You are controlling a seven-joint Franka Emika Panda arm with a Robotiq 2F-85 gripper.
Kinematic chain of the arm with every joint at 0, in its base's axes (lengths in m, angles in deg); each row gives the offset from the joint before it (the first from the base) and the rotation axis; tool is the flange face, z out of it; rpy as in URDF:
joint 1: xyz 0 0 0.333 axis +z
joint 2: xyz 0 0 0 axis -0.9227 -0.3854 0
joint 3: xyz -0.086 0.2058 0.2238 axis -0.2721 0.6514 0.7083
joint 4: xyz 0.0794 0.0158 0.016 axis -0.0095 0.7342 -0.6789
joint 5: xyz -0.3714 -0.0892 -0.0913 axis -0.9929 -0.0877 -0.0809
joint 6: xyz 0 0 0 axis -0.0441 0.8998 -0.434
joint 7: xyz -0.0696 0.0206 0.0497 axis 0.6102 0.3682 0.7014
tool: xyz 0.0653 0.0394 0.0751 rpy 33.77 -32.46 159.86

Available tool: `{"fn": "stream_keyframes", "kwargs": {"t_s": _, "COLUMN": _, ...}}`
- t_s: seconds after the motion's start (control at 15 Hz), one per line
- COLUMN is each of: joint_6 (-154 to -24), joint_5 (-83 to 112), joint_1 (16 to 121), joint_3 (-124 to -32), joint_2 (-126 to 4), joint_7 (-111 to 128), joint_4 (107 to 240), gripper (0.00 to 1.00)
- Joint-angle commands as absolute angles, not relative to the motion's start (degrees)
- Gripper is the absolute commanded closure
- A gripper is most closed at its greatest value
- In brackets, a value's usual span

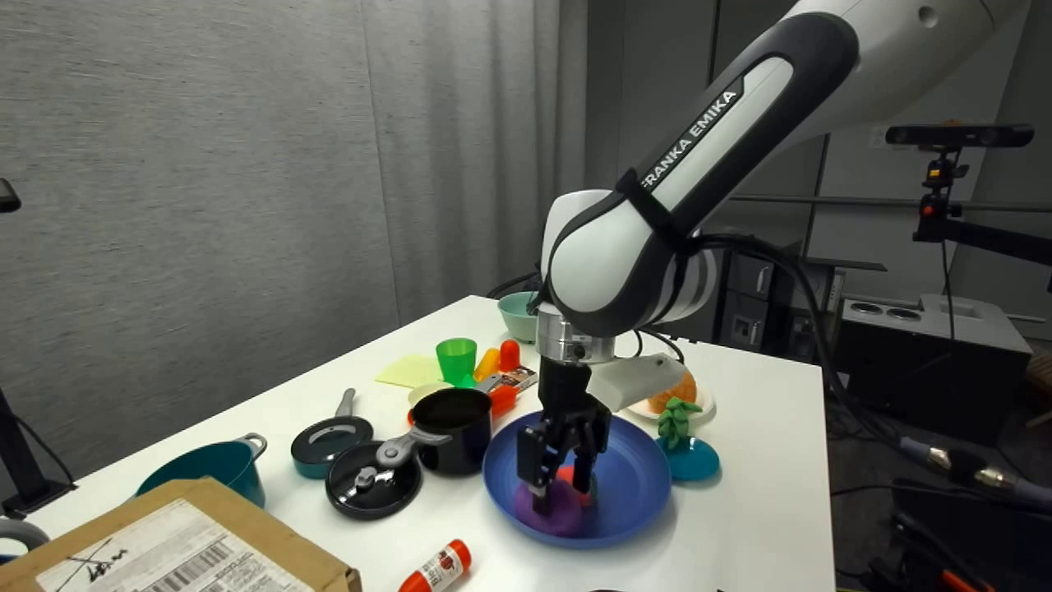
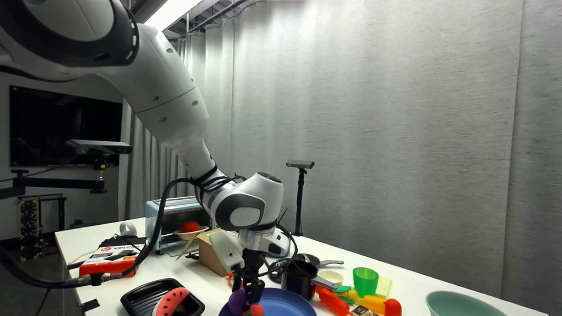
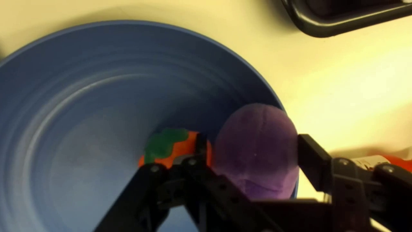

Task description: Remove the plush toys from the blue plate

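The blue plate (image 1: 641, 473) lies on the white table, and the wrist view shows its bare floor (image 3: 96, 135) on the left. Near its edge rests a round purple plush toy (image 3: 256, 161), between the fingers of my gripper (image 3: 252, 145). The right finger (image 3: 313, 161) touches or nearly touches the toy. A narrow gap with an orange sliver parts the left finger (image 3: 201, 145) from it, so the gripper is open around the toy. Beside it on the plate is an orange-red plush toy with green (image 3: 182, 149), partly hidden behind the left finger.
A black pot (image 1: 450, 432) stands close against the plate, with a black lid (image 1: 374, 481) beyond it. On the opposite side is a teal dish (image 1: 694, 460) with a green thing. A black tray (image 2: 136, 292) holds a watermelon slice (image 2: 171, 302). A green cup (image 1: 457, 360) stands farther back.
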State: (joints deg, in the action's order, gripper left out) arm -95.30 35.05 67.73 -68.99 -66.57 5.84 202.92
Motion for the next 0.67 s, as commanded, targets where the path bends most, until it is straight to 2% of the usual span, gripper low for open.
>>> {"fn": "stream_keyframes", "kwargs": {"t_s": 0.0, "joint_6": -95.29, "joint_5": 35.53, "joint_1": 67.60, "joint_3": -68.07, "joint_2": -66.70, "joint_7": 4.08, "joint_4": 202.55, "gripper": 0.58}}
{"fn": "stream_keyframes", "kwargs": {"t_s": 0.27, "joint_6": -94.22, "joint_5": 37.12, "joint_1": 67.30, "joint_3": -65.63, "joint_2": -65.76, "joint_7": 0.59, "joint_4": 201.77, "gripper": 0.88}}
{"fn": "stream_keyframes", "kwargs": {"t_s": 0.4, "joint_6": -92.76, "joint_5": 36.96, "joint_1": 67.61, "joint_3": -63.47, "joint_2": -64.58, "joint_7": -3.60, "joint_4": 201.40, "gripper": 0.98}}
{"fn": "stream_keyframes", "kwargs": {"t_s": 0.6, "joint_6": -90.66, "joint_5": 35.96, "joint_1": 69.14, "joint_3": -60.67, "joint_2": -61.92, "joint_7": -8.04, "joint_4": 201.73, "gripper": 0.95}}
